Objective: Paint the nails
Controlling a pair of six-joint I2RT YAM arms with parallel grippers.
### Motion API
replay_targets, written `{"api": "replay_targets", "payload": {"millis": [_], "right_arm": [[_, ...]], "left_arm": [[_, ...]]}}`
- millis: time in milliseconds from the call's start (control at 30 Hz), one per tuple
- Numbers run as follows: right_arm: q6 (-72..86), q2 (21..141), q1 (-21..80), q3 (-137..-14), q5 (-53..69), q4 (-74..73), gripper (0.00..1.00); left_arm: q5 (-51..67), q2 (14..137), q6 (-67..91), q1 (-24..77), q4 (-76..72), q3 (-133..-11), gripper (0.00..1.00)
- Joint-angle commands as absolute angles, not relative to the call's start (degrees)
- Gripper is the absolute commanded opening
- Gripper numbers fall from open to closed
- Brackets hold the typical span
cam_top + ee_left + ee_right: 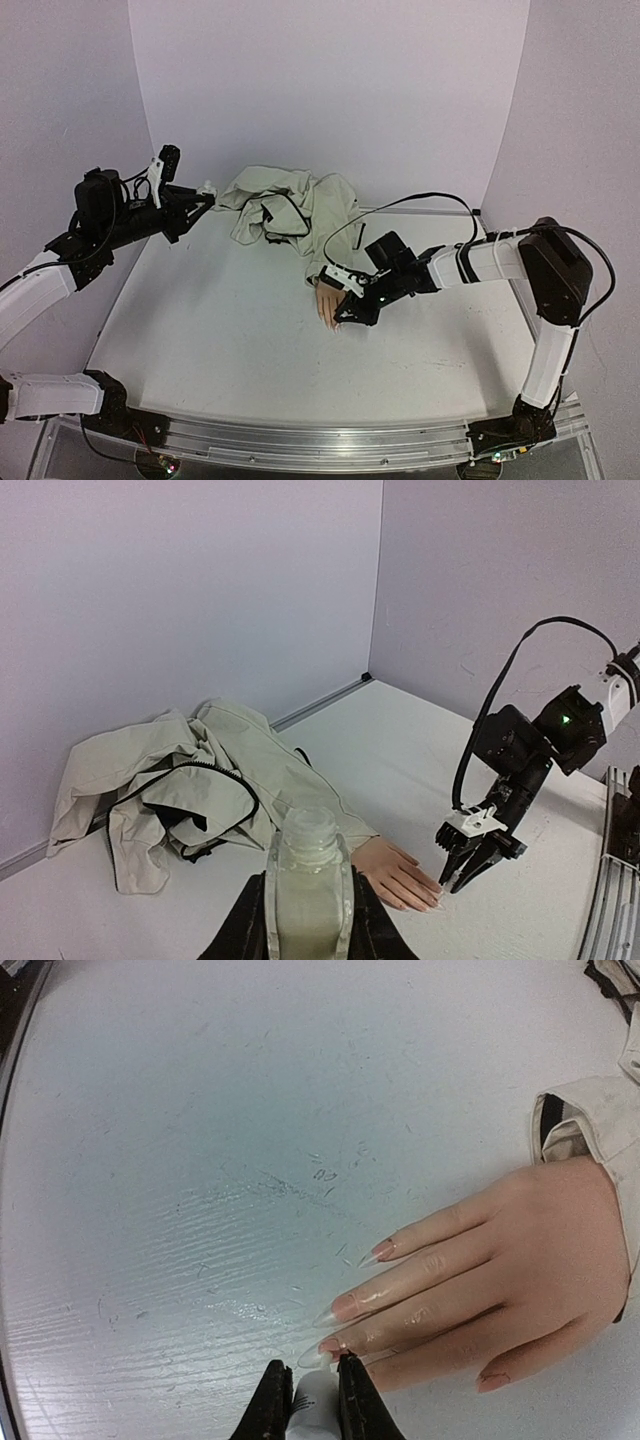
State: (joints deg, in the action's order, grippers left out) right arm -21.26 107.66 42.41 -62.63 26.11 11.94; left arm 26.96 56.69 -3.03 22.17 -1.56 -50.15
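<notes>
A pale peach mannequin hand lies palm down on the white table, its beige sleeve running back into a crumpled jacket. The nails are long, pointed and translucent. My right gripper is shut on a small white brush handle, and its tip touches the nail of the finger nearest the jaws. In the left wrist view that gripper stands at the fingertips of the hand. My left gripper, raised at the far left, is shut on a small open bottle.
The jacket fills the back middle of the table, with a black cord across it. A short black stick lies behind the right arm. Lilac walls close off the back and both sides. A metal rail runs along the near edge.
</notes>
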Motion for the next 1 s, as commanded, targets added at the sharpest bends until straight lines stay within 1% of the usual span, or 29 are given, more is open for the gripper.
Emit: {"api": "replay_targets", "payload": {"millis": [0,967], "right_arm": [[-21.9,108.4,42.5,-64.7,27.0,11.1,0.0],[-21.7,108.4,43.0,-64.6,25.4,12.1,0.0]], "left_arm": [[28.0,56.5,-2.7,21.9,-5.9,-50.7,0.0],[28.7,56.8,-2.3,21.9,-6.1,-50.8,0.0]]}}
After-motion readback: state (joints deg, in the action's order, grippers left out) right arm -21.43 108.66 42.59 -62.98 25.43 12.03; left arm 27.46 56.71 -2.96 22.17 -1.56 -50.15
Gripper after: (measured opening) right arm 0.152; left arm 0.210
